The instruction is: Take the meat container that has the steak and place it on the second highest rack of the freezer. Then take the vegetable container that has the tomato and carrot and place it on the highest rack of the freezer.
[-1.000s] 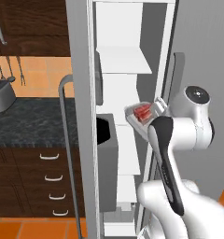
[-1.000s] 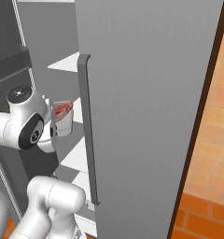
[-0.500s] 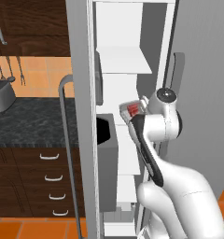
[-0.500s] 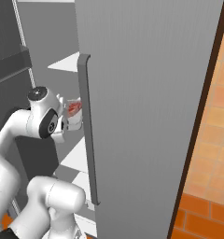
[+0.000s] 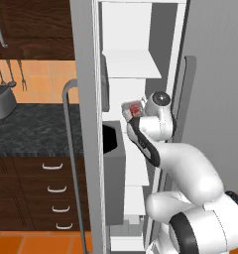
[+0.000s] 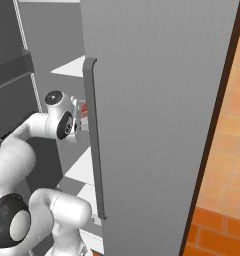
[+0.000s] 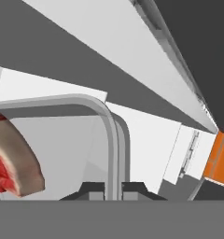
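**Steak tray carried into the freezer**

The pincer (image 7: pixel 108 190) is closed on the rim of the meat container (image 7: pixel 62 140), its two dark tips pinching the tray's grey wall between them in the hand view, with the steak (image 7: pixel 11 161) lying inside at the left. From the left base view, the container (image 5: pixel 133 110) is held up inside the open freezer (image 5: pixel 141 74), below the highest rack (image 5: pixel 133 64) and just in front of the arm's wrist. The second highest rack cannot be told apart with certainty here, as the arm hides much of it. The risk, as judged: a grip on one thin edge could let the tray tilt and spill the meat, or the tray could knock the shelf edge or door. No brand, label or writing is readable.
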### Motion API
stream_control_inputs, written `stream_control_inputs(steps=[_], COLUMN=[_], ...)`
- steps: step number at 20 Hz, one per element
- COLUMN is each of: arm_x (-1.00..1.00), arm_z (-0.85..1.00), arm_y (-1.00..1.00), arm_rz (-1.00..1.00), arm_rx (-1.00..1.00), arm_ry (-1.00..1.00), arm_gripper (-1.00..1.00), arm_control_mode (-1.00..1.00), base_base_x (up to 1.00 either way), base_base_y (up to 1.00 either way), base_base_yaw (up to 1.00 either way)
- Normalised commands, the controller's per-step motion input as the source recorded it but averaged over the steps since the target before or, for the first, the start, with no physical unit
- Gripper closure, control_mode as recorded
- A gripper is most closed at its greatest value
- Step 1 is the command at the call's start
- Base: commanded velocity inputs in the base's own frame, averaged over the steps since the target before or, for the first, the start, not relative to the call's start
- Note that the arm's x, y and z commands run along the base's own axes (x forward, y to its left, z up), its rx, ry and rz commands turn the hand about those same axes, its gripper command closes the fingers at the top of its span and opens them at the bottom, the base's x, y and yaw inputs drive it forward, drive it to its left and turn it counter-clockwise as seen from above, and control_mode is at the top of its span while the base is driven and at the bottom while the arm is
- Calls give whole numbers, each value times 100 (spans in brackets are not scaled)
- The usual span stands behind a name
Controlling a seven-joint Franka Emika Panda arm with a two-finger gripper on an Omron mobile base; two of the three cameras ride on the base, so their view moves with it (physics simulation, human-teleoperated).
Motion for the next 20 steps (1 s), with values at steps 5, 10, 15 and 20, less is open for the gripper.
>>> stream_control_inputs(steps=[5, 10, 15, 20], arm_x=[88, 92, 100, 96], arm_z=[-33, -37, -17, -18], arm_y=[0, 0, 0, 0], arm_rz=[-3, 0, -3, -2], arm_rx=[0, 0, 0, 0], arm_ry=[8, 2, 0, 0], arm_gripper=[100, 100, 100, 100], arm_control_mode=[-100, -100, -100, -100], base_base_x=[0, 0, 0, 0], base_base_y=[0, 0, 0, 0], base_base_yaw=[0, 0, 0, 0])
